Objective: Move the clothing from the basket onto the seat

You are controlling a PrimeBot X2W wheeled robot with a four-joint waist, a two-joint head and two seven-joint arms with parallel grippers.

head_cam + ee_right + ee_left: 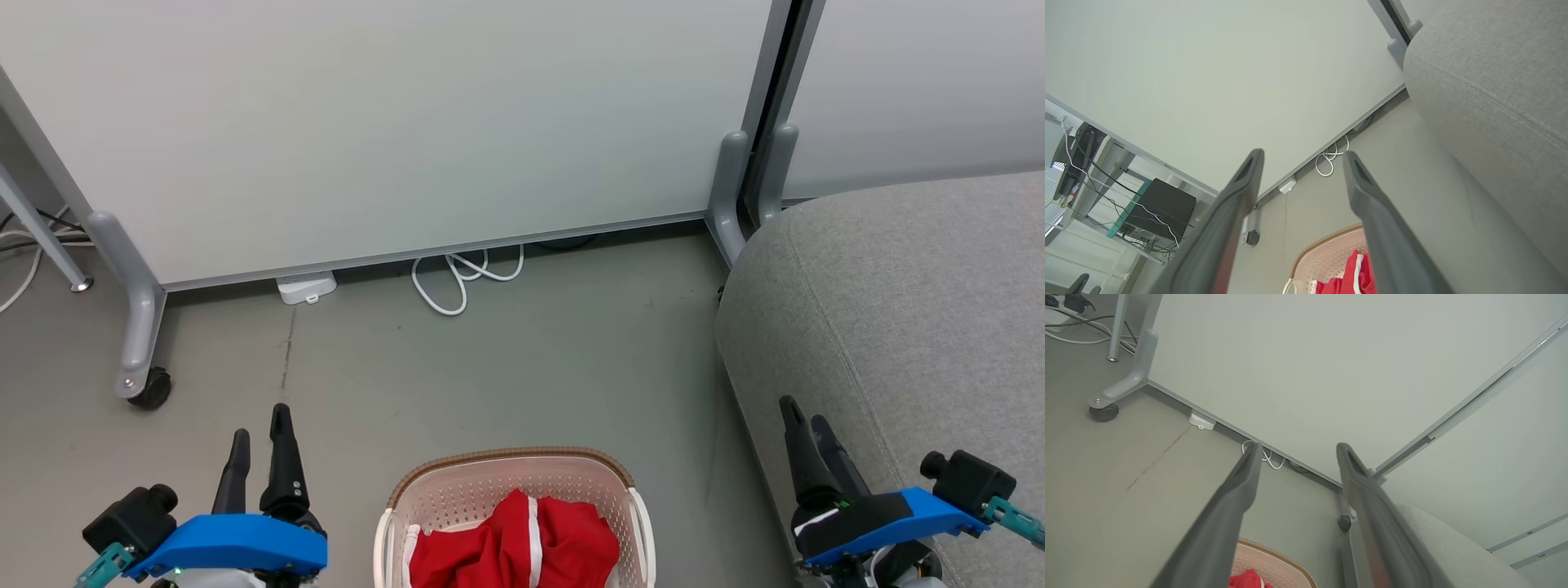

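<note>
Basket: cream-white perforated plastic basket (513,452) with a brown braided rim, standing on the grey floor (522,367) between the two arms.
Contents: bright red fabric clothing (563,543) with white stripes, bunched inside the basket.
Seat: light grey upholstered seat (898,310), right of the basket and apart from it.
Left fingers: long dark left fingers (286,465), spread apart, empty, over the floor.
Right fingers: dark right fingers (800,457), spread apart, empty, at the seat's near edge.
Around: white partition panel (408,122); a white cable loop (457,282) at its foot.
</note>
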